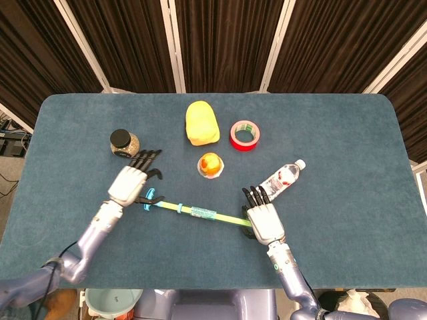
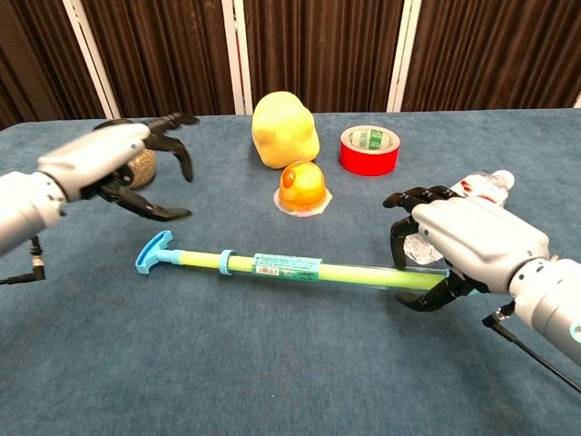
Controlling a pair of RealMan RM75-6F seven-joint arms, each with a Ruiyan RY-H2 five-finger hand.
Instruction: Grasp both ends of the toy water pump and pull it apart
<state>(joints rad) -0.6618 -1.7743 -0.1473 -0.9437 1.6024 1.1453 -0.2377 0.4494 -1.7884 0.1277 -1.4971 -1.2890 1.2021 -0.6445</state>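
1. The left hand [image 2: 100, 163] hangs above the table with its fingers spread and curved, holding nothing. In the chest view it is clearly above and a little behind the pump's T-handle, not touching it.
2. The jar [image 1: 124, 143] stands just behind the left hand, near its fingertips, so a careless reach could brush it.
3. The toy pump [image 2: 290, 269] lies on the blue table [image 1: 333, 127], its right end held slightly off it by the right hand. Its long axis runs nearly straight from the left hand to the right hand, slanting slightly toward the robot at the right end. The blue T-handle [image 2: 152, 252] is the end below and just in front of the left hand; the left hand is much the nearer one to it.
4. The coming move, as I judge it, turns on this: the left hand must drop down and slightly forward onto the handle, then pull outward along the pump's axis, away from the right hand.
5. The yellow lump [image 1: 201, 123], the orange toy [image 1: 210, 165] and the red tape roll [image 1: 244, 135] sit behind the pump's middle, between the two hands and farther from the robot.
6. The right hand [image 2: 458, 250] is curled around the pump's green right end, fingers over it and thumb beneath; the grip looks closed on it.
7. The water bottle [image 1: 283, 176] lies just behind the right hand's fingertips.
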